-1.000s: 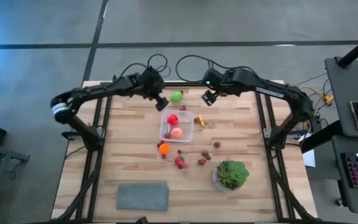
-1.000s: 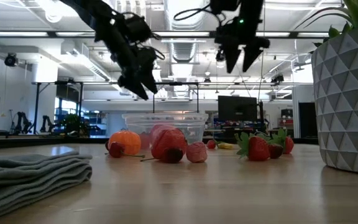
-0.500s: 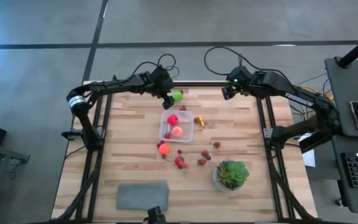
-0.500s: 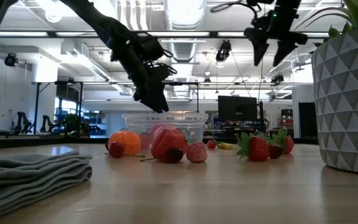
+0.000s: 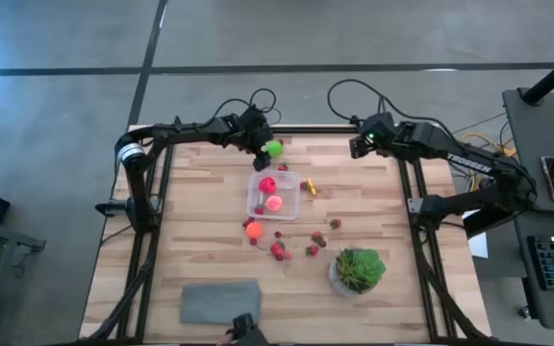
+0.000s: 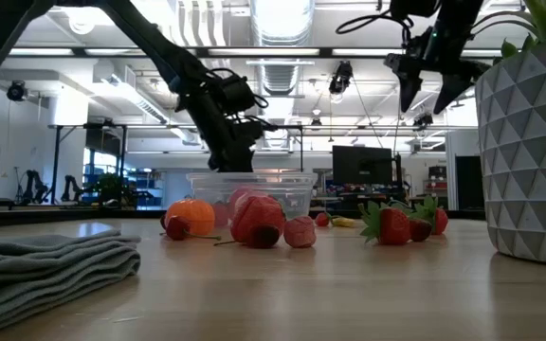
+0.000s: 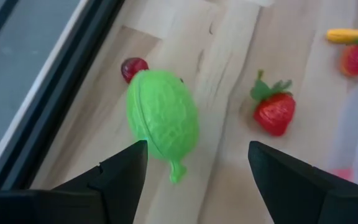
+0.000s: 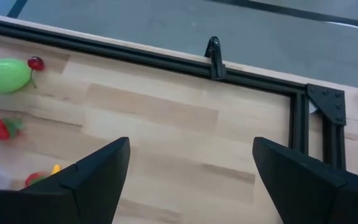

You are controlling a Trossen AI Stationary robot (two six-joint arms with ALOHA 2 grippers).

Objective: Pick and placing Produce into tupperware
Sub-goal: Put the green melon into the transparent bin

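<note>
The lime-green fruit [image 5: 273, 149] [image 7: 162, 118] lies on the wood near the table's far edge. My left gripper [image 5: 261, 155] [image 7: 194, 180] is low beside it, open, with the fruit just ahead of the fingertips, not touched. The clear tupperware [image 5: 274, 196] [image 6: 254, 188] holds a red fruit [image 5: 267, 185] and a pink-peach fruit [image 5: 274, 203]. An orange fruit [image 5: 253, 230] and several strawberries [image 5: 279, 252] lie on the table nearer me. My right gripper [image 5: 359, 146] [image 8: 191, 180] hangs open above the table's far right part.
A leafy plant in a white faceted pot [image 5: 358, 270] [image 6: 529, 152] stands near the right front. A grey folded mat [image 5: 220, 302] lies at the near edge. A small yellow piece [image 5: 310, 186] lies right of the box. Black frame rails [image 8: 166, 62] border the table.
My left gripper has moved right toward the lime-green fruit and come down close to the table beside it. My right gripper has pulled away from the fruit toward the table's right edge. The produce and the box have stayed where they were.
</note>
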